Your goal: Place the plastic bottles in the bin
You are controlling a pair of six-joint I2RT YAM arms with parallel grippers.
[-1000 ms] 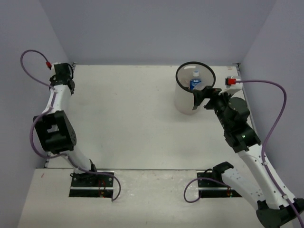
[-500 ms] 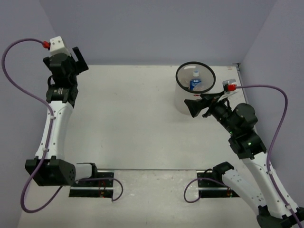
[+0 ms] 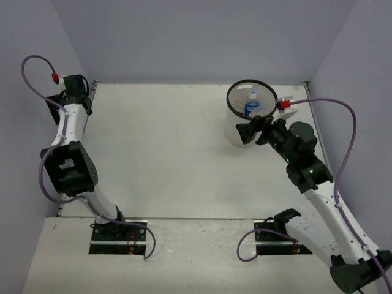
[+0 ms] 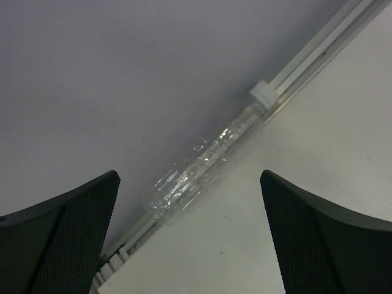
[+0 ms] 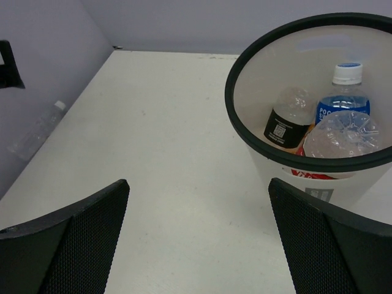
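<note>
The left arm (image 3: 64,138) stood folded against the left wall, its elbow low near the bench's (image 3: 171,147) near edge and its forearm stretched along the wall into the far-left corner; its wrist pointed down at the foot of the wall. The left jaws were spread wide and held nothing; beyond them, well apart from either finger, the plain bottle (image 4: 208,162) lay on its side along the rail where bench met wall, white cap (image 4: 263,95) towards the upper right of the wrist view.

The right arm (image 3: 318,190) rose from its base at the near right, bent at the elbow and reached far and leftward; its wrist was roughly level, the jaws pointing left just beside the near side of the bin (image 3: 231,125). The right jaws were likewise spread wide and empty.

The bin stood upright at the far right of the bench; inside it the right wrist view showed a black-labelled bottle (image 5: 285,119), a blue-labelled bottle (image 5: 343,98) with a white cap, and a clear bottle (image 5: 346,135) end-on in front of that; a scrap of red (image 5: 309,174) showed low at the rim, its bottle otherwise hidden.
</note>
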